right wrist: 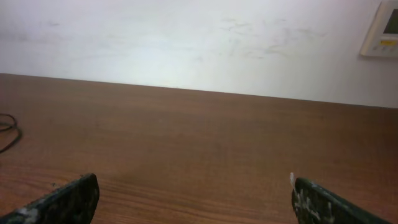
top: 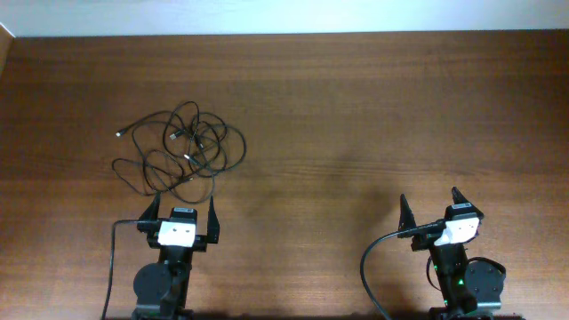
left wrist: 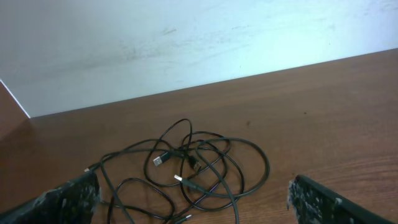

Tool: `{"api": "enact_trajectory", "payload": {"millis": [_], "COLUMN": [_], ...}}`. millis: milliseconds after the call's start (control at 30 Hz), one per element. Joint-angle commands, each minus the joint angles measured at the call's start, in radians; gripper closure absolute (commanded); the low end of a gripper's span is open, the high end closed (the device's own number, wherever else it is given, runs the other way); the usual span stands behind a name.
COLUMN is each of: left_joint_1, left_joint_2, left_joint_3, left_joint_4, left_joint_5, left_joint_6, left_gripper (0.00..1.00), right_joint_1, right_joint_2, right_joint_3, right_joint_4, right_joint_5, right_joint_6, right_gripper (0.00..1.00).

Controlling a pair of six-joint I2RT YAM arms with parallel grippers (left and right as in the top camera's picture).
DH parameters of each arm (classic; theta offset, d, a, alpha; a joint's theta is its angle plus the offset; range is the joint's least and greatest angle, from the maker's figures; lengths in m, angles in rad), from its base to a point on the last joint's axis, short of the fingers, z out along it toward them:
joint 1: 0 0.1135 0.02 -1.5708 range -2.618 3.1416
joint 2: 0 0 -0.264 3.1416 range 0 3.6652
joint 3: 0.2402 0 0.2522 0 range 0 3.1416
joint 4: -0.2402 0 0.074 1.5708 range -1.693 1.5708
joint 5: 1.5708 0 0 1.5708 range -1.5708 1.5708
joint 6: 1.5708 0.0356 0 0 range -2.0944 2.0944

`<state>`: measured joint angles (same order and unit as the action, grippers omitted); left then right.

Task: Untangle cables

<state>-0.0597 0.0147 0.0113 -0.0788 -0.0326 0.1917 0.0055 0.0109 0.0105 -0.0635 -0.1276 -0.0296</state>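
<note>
The cables (top: 182, 148) lie in a loose tangle of thin black loops with small silver plug ends on the left half of the brown table. My left gripper (top: 181, 212) stands open just in front of the tangle, nothing between its fingers. In the left wrist view the cables (left wrist: 186, 174) spread between and beyond the two dark fingertips (left wrist: 68, 196), with silver plugs showing near the middle. My right gripper (top: 430, 206) is open at the near right, far from the tangle. In the right wrist view only a bit of one cable (right wrist: 7, 134) shows at the left edge.
A white wall (left wrist: 155, 37) runs along the table's far edge (top: 284, 37). A wall panel (right wrist: 380, 31) hangs at the upper right in the right wrist view. Thicker black arm cords (top: 373, 267) trail at the near edge by both arm bases.
</note>
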Motion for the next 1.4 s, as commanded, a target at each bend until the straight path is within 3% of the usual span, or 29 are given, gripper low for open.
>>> {"api": "enact_trajectory", "payload": {"millis": [0,1167,1267,1367], "left_joint_1": [-0.003,-0.002,-0.002,-0.002], "left_joint_2": [-0.01,-0.01,-0.01,-0.01], "left_joint_3": [-0.002,-0.002,-0.002,-0.002], "left_joint_4": [-0.006,-0.003,0.004,0.01], "left_joint_5": [0.019,0.01,-0.08,-0.152], "left_joint_6": [0.019,0.019,-0.147,-0.233], "left_gripper": [0.01,0.01,0.01,0.01], "right_joint_1": [0.006,0.006,0.006,0.006], "right_joint_2": [-0.008,-0.007,-0.008,-0.007], "right_joint_3": [-0.005,-0.005,-0.005,-0.005], "right_joint_4": [-0.007,-0.007,-0.007,-0.007], "right_joint_5": [0.008,0.008,0.008,0.008], "right_joint_6": [0.003,0.003,0.003,0.003], "right_gripper": [0.02,0.02,0.02,0.02]}}
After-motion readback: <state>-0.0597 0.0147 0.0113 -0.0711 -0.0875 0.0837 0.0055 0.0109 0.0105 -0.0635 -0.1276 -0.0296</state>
